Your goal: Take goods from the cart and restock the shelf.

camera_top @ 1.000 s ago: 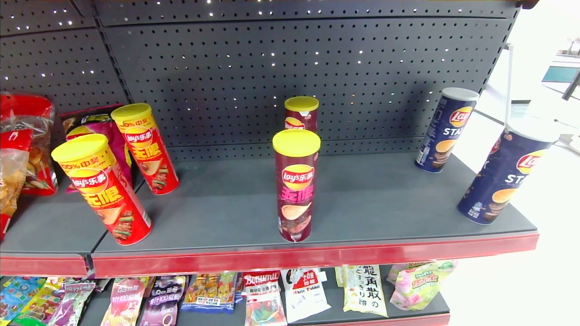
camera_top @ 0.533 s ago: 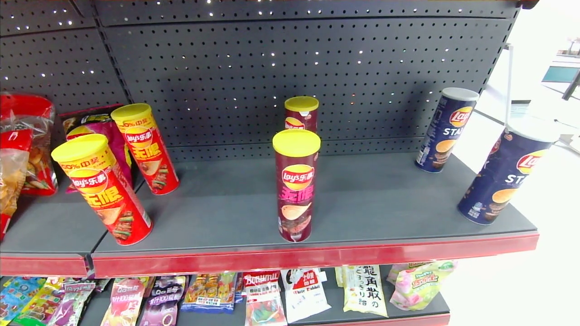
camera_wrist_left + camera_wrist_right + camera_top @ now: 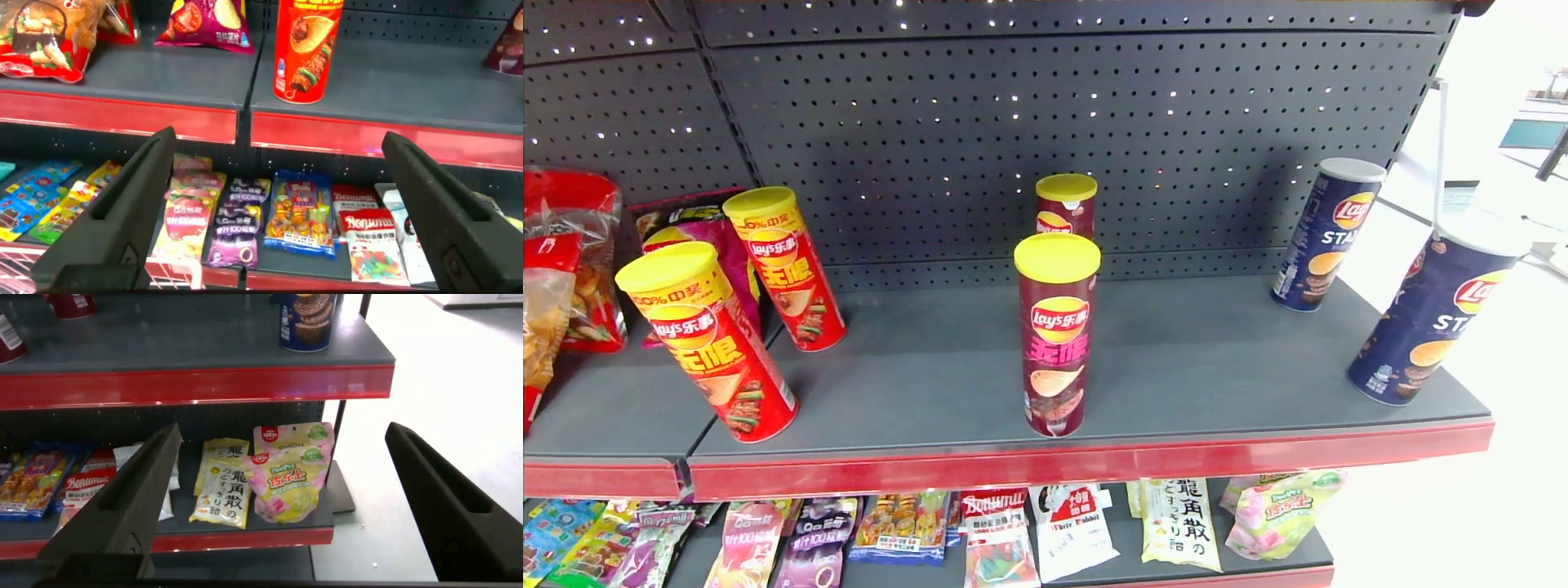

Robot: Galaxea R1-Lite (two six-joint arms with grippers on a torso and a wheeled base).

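Grey shelf [image 3: 1192,367], two red cans [image 3: 707,339], two maroon cans [image 3: 1055,335], two navy cans [image 3: 1327,233], snack bags [image 3: 564,269]

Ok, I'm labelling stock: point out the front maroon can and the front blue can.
front maroon can [image 3: 1055,343], head view, middle of label
front blue can [image 3: 1433,320], head view, middle of side

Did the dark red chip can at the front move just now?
No. The dark red chip can stands at the same spot by the red shelf edge.

The front can [image 3: 1056,335] hid most of the rear can [image 3: 1066,204] (only its lid and upper label showed). Picture edges cut off the red bags [image 3: 560,253] and the lower packets [image 3: 809,543].
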